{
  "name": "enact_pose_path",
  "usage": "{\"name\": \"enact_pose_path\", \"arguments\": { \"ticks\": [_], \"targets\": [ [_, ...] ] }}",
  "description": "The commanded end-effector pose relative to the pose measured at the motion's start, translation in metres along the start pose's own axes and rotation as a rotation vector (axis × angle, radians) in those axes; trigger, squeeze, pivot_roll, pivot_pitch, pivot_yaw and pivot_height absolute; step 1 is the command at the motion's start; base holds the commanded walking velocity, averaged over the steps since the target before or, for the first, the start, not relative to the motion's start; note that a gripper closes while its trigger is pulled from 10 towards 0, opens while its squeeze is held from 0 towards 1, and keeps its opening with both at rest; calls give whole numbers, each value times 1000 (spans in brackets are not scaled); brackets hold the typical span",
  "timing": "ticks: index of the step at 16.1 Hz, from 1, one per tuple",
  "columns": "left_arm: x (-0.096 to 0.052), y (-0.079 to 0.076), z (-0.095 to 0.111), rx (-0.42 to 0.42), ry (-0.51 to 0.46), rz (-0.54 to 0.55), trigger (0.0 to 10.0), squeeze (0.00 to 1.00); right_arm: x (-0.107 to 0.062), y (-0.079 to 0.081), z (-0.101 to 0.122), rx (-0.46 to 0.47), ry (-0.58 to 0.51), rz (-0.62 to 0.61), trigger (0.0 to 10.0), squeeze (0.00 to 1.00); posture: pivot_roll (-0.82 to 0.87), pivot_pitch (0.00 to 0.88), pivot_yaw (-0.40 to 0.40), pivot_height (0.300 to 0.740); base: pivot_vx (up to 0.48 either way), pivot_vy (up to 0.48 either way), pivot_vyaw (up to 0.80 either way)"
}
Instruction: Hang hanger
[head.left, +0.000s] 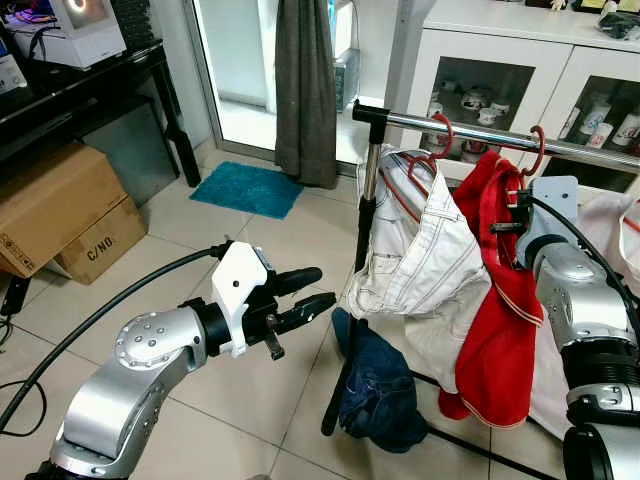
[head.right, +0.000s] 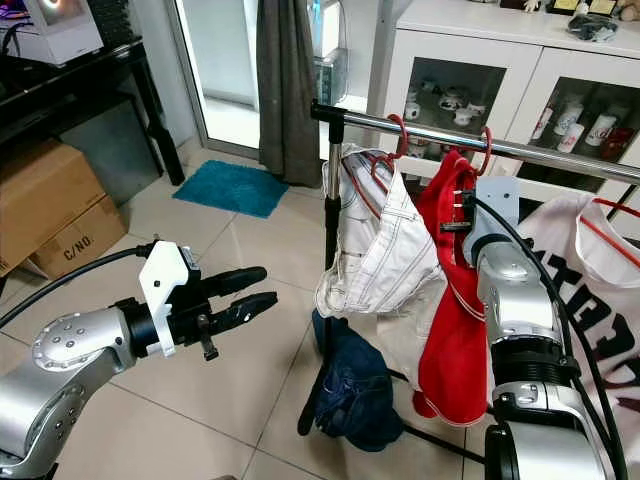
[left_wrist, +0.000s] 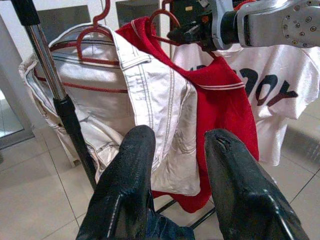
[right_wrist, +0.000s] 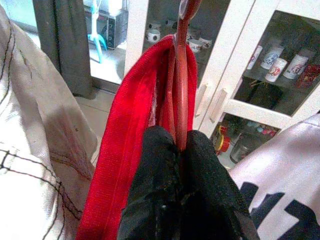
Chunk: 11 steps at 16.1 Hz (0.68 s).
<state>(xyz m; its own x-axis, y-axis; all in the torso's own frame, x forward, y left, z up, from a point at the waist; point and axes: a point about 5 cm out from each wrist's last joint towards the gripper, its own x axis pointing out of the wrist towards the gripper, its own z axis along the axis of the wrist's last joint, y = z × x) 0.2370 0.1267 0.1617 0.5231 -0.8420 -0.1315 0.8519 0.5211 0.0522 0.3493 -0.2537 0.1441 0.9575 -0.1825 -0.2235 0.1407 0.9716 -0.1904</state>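
A red hanger (right_wrist: 181, 90) carrying a red garment (head.left: 500, 320) hangs at the chrome rail (head.left: 470, 130), its hook (head.left: 538, 150) curled over the bar. My right gripper (right_wrist: 177, 142) is shut on the hanger's neck just under the hook, in front of the red cloth (head.right: 450, 300). My left gripper (head.left: 312, 292) is open and holds nothing, out over the floor to the left of the rack's post (head.left: 365, 250). In the left wrist view its fingers (left_wrist: 130, 165) point at the hanging clothes.
A white garment (head.left: 420, 250) on another red hanger hangs left of the red one; a white lettered jersey (head.right: 590, 290) hangs right. Blue jeans (head.left: 380, 390) lie at the rack's foot. Cardboard boxes (head.left: 60, 210), a black table (head.left: 90, 80), a teal mat (head.left: 248, 188), a white cabinet (head.left: 500, 60).
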Motion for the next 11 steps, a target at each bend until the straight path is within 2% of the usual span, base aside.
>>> {"name": "enact_pose_path", "arguments": {
  "ticks": [1,6,7,8,9,11],
  "targets": [
    [0,-2,3,10,0,-18,10000,0,1,-3,16,8,-64,-7,10000,0,-41,0,19,740,0,0,0],
    [0,-2,3,10,0,-18,10000,0,1,-3,16,8,-64,-7,10000,0,-41,0,19,740,0,0,0],
    [0,-2,4,8,4,-25,10000,0,8,-4,17,4,-51,0,10000,0,-39,0,23,740,0,0,0],
    [-2,-2,4,10,27,-51,10000,0,26,-11,15,45,78,-6,10000,0,-23,8,40,740,0,0,0],
    [-3,-2,5,12,35,-69,10000,0,29,-13,12,61,145,-11,10000,0,-21,13,42,740,0,0,0],
    [-2,-3,8,17,25,-80,10000,0,29,-12,6,59,179,-8,10000,0,-18,18,43,740,0,0,0]
  ]
}}
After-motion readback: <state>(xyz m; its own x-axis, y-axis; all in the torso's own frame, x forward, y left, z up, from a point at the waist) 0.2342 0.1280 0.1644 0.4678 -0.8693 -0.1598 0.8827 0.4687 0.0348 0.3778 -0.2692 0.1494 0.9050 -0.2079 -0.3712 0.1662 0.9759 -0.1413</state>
